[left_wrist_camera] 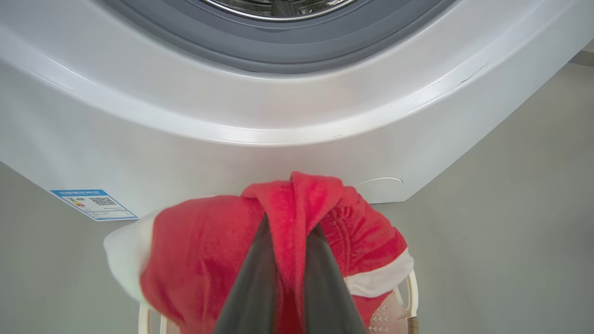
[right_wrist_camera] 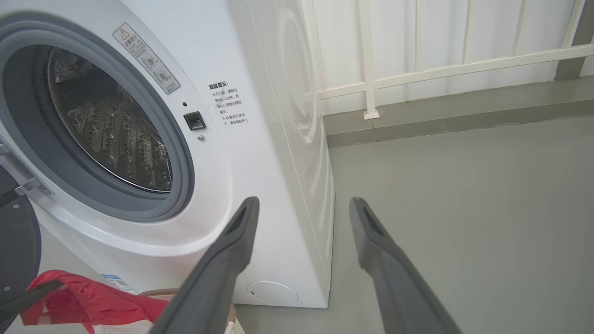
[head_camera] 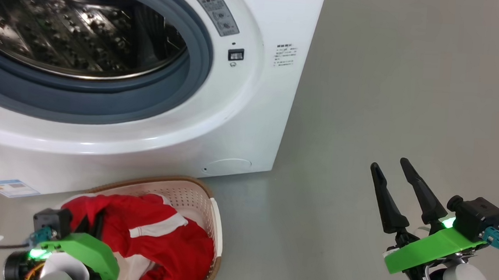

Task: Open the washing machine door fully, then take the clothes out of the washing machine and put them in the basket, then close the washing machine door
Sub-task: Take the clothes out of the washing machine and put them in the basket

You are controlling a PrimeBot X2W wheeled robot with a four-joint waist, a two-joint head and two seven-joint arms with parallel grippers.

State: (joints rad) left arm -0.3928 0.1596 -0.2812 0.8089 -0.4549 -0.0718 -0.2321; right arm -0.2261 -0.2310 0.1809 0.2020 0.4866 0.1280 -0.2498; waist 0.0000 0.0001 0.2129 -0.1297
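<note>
The white washing machine (head_camera: 251, 114) stands with its steel drum (head_camera: 77, 27) showing through the grey ring. Its black door (right_wrist_camera: 16, 250) hangs open at the left edge of the right wrist view. In front of it on the floor sits the cream basket (head_camera: 209, 207), with red and white clothes (head_camera: 159, 239) heaped in it. My left gripper (head_camera: 92, 217) is shut on a fold of the red clothes (left_wrist_camera: 204, 250) just above the basket (left_wrist_camera: 410, 292). My right gripper (head_camera: 389, 164) hangs open and empty over the floor, right of the machine.
Grey floor (head_camera: 411, 81) stretches to the right of the machine. A white railing (right_wrist_camera: 417, 69) and a low kerb run behind it. A blue label (head_camera: 11, 188) sits at the machine's lower left corner.
</note>
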